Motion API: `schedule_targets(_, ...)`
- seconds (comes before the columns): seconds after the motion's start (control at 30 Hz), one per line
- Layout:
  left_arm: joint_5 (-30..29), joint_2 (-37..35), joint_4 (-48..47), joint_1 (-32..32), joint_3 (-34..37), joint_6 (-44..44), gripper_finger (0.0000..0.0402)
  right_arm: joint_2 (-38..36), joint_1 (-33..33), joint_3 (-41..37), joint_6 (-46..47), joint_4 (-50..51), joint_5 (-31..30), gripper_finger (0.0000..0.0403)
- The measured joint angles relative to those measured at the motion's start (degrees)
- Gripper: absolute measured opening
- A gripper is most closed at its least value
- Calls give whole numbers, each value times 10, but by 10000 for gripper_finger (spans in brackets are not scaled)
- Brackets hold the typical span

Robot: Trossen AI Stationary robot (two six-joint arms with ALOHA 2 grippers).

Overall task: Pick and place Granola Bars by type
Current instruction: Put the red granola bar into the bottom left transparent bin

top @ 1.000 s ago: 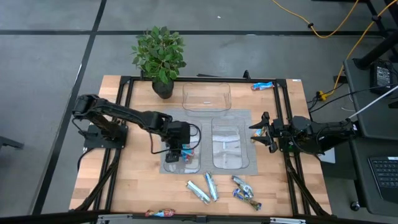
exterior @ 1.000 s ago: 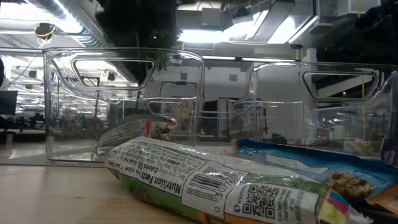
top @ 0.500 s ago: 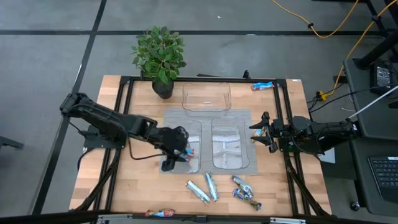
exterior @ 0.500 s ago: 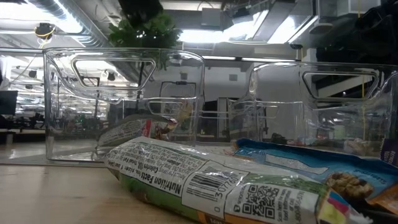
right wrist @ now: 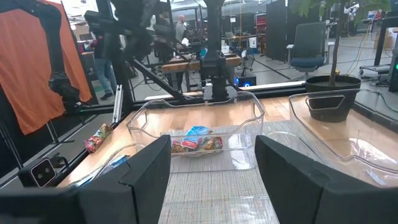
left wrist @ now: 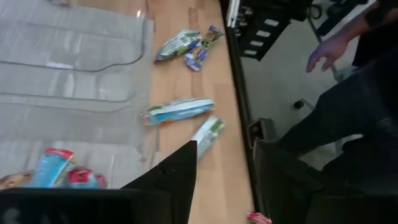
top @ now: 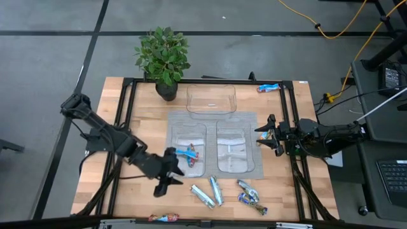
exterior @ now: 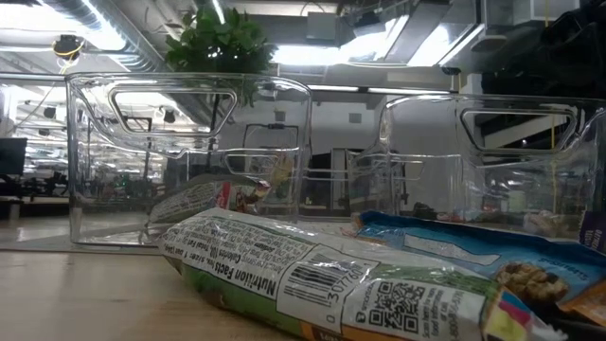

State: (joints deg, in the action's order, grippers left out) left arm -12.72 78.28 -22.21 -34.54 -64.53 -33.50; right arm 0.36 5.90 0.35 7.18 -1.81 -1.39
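**Blue bars in the left tray, left arm drawn back**

Crinkly blue-and-red bars (top: 188, 153) lie in the clear left tray (top: 179, 135) on the grey mat (top: 257, 168). More bars (top: 208, 193), pale and foil-wrapped, are scattered on the wood near the front edge. The left gripper (top: 166, 178), over that tray a second ago, now sits just beside its front corner, fingers apart and seemingly empty. The right gripper (top: 266, 135) waits open beside the right tray (top: 236, 147).

Overhead, table-level and wrist views, all sharing clear trays (top: 189, 150).

Glossy crinkly-wrapped Granola Bars (top: 210, 191), clear plastic trays (top: 234, 150), matt wooden table (top: 133, 197).
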Motion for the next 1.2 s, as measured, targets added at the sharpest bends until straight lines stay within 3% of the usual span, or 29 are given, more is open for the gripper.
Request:
schedule_targets(0.23, -30, 0, 12, -71, 0, -8, 129, 0, 0, 0, -1, 0, 0, 236)
schedule_targets(0.7, -17, 15, 15, -212, 0, -54, 97, 0, 0, 0, 0, 0, 0, 236)
schedule_targets(0.83, 15, 35, 11, -230, -6, -64, 91, 0, 0, 0, 0, 0, 0, 236)
schedule_targets(1.0, 29, 85, -2, -234, -65, -20, 86, 0, 0, 0, 0, 0, 0, 236)
schedule_targets(1.2, 47, 152, -97, -234, -127, -15, 86, 0, 0, 0, 0, 0, 0, 236)
